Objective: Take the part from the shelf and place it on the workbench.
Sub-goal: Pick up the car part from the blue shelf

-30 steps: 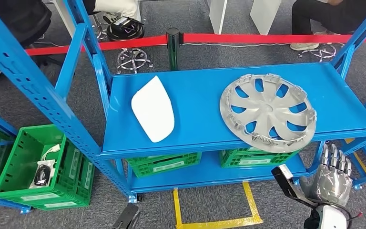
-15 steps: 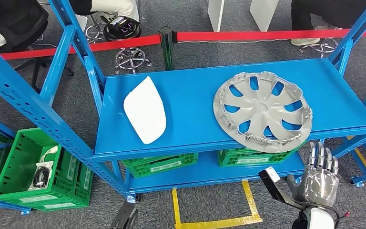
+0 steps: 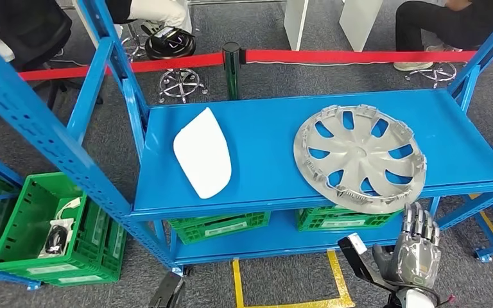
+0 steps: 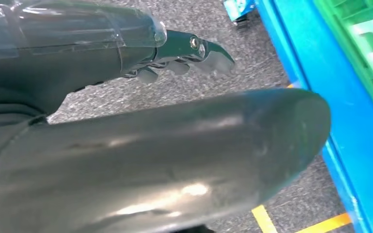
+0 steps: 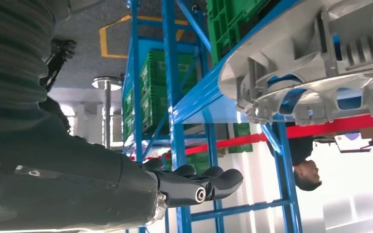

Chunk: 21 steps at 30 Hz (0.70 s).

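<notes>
The right robot hand (image 3: 416, 247) is raised in front of the blue shelf (image 3: 263, 173), just below its front edge, fingers apart and straight, grasping nothing. Just above it the grey wheel cover (image 3: 359, 158) lies flat on the shelf's right part, its rim a bit over the edge. The left robot hand (image 4: 175, 58) hangs low near the floor, fingers loosely bent, w/o anything in it. A white part (image 3: 203, 153) lies on the shelf's left side. Green crates (image 3: 51, 231) stand below.
</notes>
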Each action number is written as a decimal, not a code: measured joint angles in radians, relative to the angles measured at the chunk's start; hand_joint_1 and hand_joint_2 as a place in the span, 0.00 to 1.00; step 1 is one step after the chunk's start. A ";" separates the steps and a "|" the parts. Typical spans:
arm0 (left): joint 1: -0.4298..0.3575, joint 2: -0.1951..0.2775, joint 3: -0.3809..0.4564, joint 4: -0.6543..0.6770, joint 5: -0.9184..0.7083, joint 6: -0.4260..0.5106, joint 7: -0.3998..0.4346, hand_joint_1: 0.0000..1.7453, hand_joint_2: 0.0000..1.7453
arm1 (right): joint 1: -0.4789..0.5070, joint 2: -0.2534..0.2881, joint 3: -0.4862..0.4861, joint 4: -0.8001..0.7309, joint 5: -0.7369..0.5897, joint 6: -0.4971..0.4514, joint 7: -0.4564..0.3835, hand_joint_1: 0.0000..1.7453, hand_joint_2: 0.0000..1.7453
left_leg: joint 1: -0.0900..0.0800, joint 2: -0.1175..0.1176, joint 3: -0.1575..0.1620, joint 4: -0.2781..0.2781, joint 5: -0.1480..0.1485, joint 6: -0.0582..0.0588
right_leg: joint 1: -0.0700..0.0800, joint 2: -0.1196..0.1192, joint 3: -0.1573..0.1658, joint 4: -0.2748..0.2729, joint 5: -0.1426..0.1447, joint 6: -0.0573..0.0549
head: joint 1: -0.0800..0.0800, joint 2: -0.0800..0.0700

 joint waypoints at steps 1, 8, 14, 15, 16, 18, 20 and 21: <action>0.000 0.000 0.000 0.000 0.000 0.000 0.000 0.00 0.00 | 0.000 0.001 0.002 0.001 0.000 -0.001 0.000 0.00 1.00 | -0.001 0.000 -0.002 0.001 -0.003 -0.005 | 0.002 0.001 0.009 -0.014 -0.009 -0.008 | -0.001 0.000; -0.003 -0.001 0.001 0.000 -0.008 -0.006 -0.003 0.00 0.00 | -0.002 0.008 0.016 0.007 -0.003 -0.003 0.000 0.00 1.00 | 0.004 0.002 -0.114 0.208 -0.111 -0.033 | 0.001 -0.004 0.026 -0.038 -0.028 -0.048 | -0.011 0.000; 0.000 -0.002 0.001 0.000 -0.016 0.005 0.001 0.00 0.00 | -0.002 0.012 0.027 0.013 -0.004 -0.003 0.005 0.00 1.00 | 0.008 0.003 -0.155 0.133 0.045 -0.030 | 0.001 -0.002 0.047 -0.034 -0.046 -0.037 | -0.013 0.000; -0.001 -0.001 0.001 0.001 -0.016 0.005 0.001 0.00 0.00 | -0.002 0.012 0.028 0.014 -0.005 -0.003 0.007 0.00 1.00 | 0.007 0.004 -0.138 0.087 0.065 -0.026 | 0.002 -0.001 0.049 -0.033 -0.048 -0.032 | -0.013 0.000; -0.001 -0.002 0.001 0.001 -0.016 0.006 0.001 0.00 0.00 | -0.002 0.012 0.029 0.015 -0.007 -0.003 0.009 0.00 1.00 | 0.007 0.004 -0.129 0.062 0.070 -0.023 | 0.004 0.000 0.048 -0.030 -0.052 -0.029 | -0.013 0.000; 0.001 -0.003 0.001 0.001 -0.016 0.006 0.001 0.00 0.00 | -0.001 0.012 0.032 0.017 -0.010 -0.003 0.012 0.00 1.00 | 0.007 0.003 -0.125 0.052 0.065 -0.021 | 0.006 0.001 0.045 -0.027 -0.053 -0.040 | -0.011 0.000; 0.003 -0.005 0.001 0.001 -0.016 0.007 0.000 0.00 0.00 | -0.001 0.012 0.037 0.020 -0.011 -0.003 0.015 0.00 1.00 | 0.007 0.001 -0.124 0.051 0.065 -0.020 | 0.007 0.000 0.048 -0.030 -0.052 -0.054 | -0.009 0.000; 0.003 -0.006 0.002 0.001 -0.016 0.007 0.000 0.00 0.00 | -0.001 0.012 0.039 0.021 -0.012 -0.003 0.015 0.00 1.00 | 0.006 0.001 -0.123 0.051 0.064 -0.019 | 0.007 0.000 0.051 -0.033 -0.051 -0.054 | -0.008 0.000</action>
